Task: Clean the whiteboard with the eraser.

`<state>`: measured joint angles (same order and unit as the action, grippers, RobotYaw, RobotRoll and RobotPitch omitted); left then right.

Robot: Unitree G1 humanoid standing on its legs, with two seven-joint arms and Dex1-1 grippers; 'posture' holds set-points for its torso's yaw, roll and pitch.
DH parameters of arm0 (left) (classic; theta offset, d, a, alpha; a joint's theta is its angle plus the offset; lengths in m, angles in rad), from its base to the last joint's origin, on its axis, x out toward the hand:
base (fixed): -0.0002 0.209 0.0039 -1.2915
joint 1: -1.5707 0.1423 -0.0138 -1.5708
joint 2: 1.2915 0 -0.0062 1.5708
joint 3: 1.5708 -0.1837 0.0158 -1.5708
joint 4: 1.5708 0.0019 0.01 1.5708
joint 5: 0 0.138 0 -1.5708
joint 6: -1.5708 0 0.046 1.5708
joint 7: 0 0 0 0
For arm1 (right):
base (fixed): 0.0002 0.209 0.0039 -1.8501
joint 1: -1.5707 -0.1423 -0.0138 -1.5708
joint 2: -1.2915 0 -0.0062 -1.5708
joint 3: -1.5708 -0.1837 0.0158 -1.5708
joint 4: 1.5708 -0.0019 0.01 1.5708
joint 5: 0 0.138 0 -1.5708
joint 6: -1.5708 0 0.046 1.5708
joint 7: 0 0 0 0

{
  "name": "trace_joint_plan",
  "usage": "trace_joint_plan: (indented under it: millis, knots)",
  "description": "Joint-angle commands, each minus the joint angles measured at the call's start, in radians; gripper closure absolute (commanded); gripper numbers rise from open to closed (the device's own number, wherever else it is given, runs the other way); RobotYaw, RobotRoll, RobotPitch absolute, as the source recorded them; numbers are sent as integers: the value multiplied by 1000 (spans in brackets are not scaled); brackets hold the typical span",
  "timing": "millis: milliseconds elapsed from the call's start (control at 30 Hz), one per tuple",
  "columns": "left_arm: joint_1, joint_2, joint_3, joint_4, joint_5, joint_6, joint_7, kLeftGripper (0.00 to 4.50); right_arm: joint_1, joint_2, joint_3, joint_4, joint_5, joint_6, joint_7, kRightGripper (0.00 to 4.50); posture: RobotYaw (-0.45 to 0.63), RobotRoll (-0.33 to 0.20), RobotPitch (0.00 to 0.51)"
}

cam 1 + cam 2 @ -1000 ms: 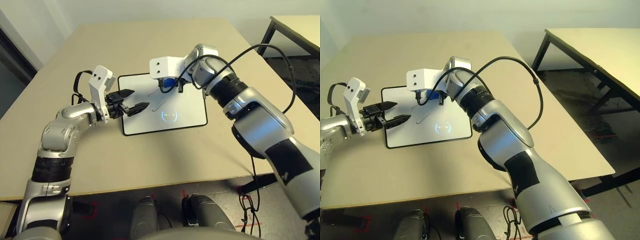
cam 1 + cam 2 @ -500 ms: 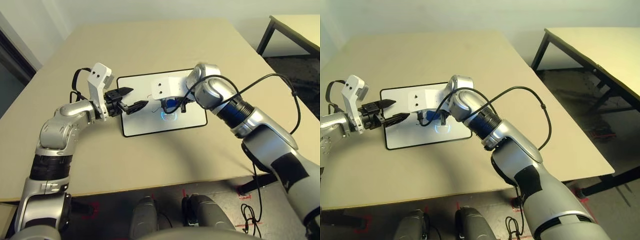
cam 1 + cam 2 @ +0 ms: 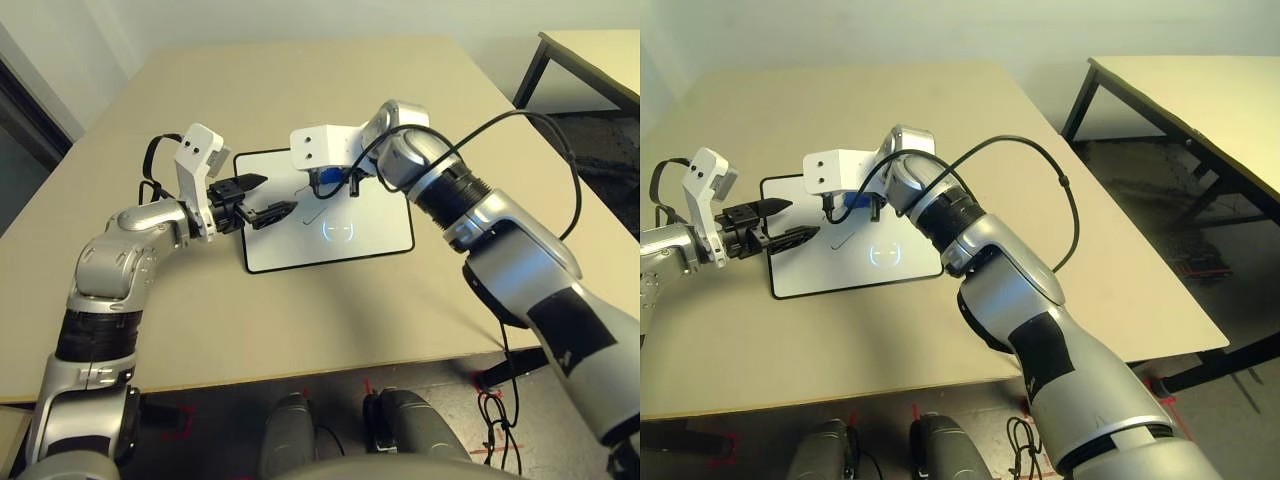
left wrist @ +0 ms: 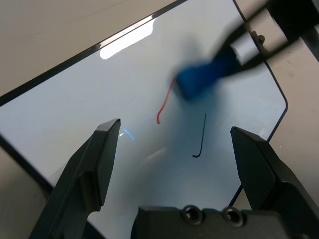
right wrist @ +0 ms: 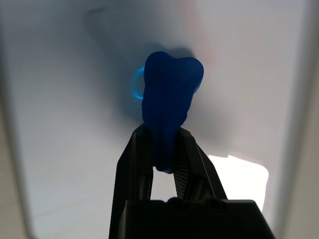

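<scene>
The whiteboard (image 3: 300,248) lies flat on the tan table, white with a thin black frame. A short red line (image 4: 164,102) and a thin dark line (image 4: 201,139) mark its surface. My right gripper (image 3: 334,182) is shut on the blue eraser (image 3: 327,180) and presses it onto the board's far middle, right next to the red line. In the right wrist view the eraser (image 5: 170,99) stands out beyond the closed fingers (image 5: 137,159). My left gripper (image 3: 268,198) hovers open over the board's left part, holding nothing.
The tan table (image 3: 300,90) spreads wide around the board, with its front edge near me. A black cable (image 3: 520,110) loops over my right forearm. A second table (image 3: 1200,100) with black legs stands off to the right, across a gap of floor.
My right gripper swept the eraser from the board's far edge toward its near middle, then back up to the far middle. The left arm has barely moved.
</scene>
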<state>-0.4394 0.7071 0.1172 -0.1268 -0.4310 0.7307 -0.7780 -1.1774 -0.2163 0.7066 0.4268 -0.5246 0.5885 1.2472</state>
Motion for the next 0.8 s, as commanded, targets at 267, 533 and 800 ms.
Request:
trace_joint_plan:
  millis: [267, 533, 800]
  knots:
    - [16, 21, 9, -9, -7, 15, -1, 0, -46, 47, 6, 40, 2, 51, -46, 3934, 63, 0, 77]
    - [52, 85, 5, -21, -20, 58, -41, 0, -179, 155, -74, 367, 42, -70, -200, 3934, 69, 0, 80]
    - [98, 135, 38, -86, -46, 97, -49, 0, -1, 66, 19, 12, 14, 44, -34, 3934, 75, 0, 88]
